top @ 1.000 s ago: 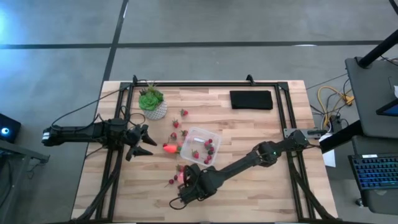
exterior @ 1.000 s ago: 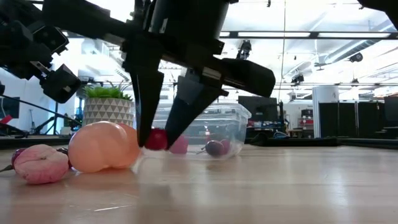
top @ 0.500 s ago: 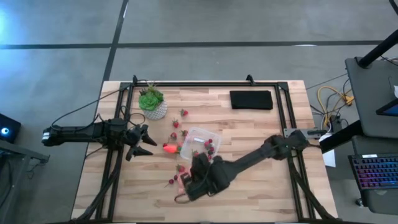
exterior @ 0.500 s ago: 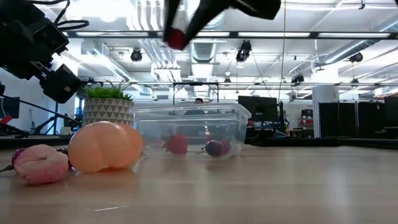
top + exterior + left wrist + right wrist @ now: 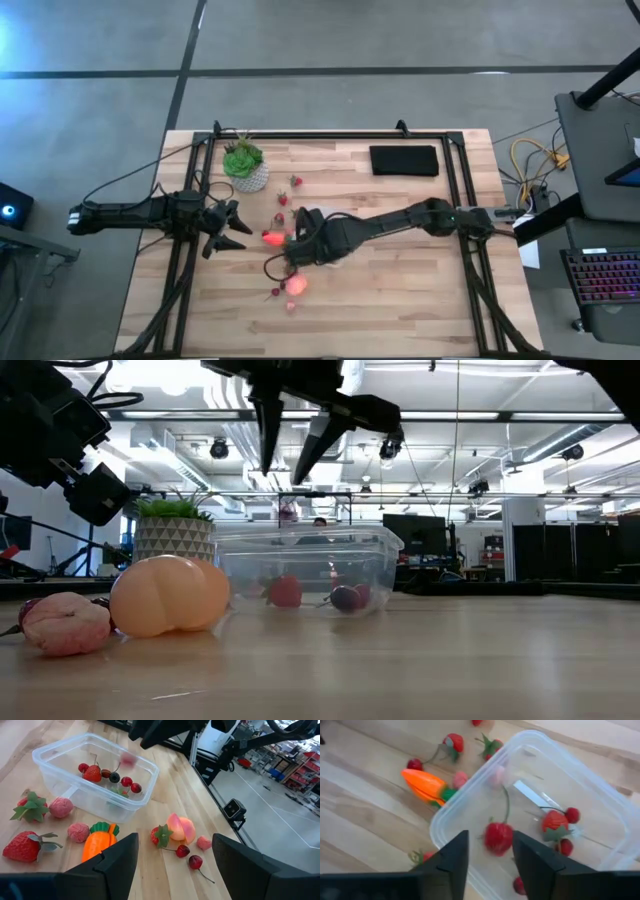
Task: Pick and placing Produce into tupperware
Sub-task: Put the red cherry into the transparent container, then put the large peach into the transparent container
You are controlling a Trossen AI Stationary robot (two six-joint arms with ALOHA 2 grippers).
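The clear tupperware [image 5: 440, 822] stands mid-table with a few berries inside [image 5: 92, 772]. My right gripper [image 5: 300, 245] hovers open above it [image 5: 282, 472], and a blurred red cherry [image 5: 498, 838] is in mid-air below the fingers, inside the tupperware's rim. On the wood beside the tupperware lie the orange carrot [image 5: 272, 238], the pink-red round fruit [image 5: 296, 285] and more loose berries [image 5: 25, 845]. My left gripper [image 5: 235, 230] waits open, left of the carrot, touching nothing.
A green plant in a pale pot [image 5: 246, 165] stands far-left and a black pad [image 5: 404, 160] lies far-right. Loose berries [image 5: 283, 200] are scattered between the pot and the tupperware. Black frame rails [image 5: 455, 180] run along the table's sides.
My right gripper, shut on a small red berry near the round fruit, rose off the table, moved toward the far edge over the tupperware and opened. The berry has left the fingers and is dropping into the tupperware.
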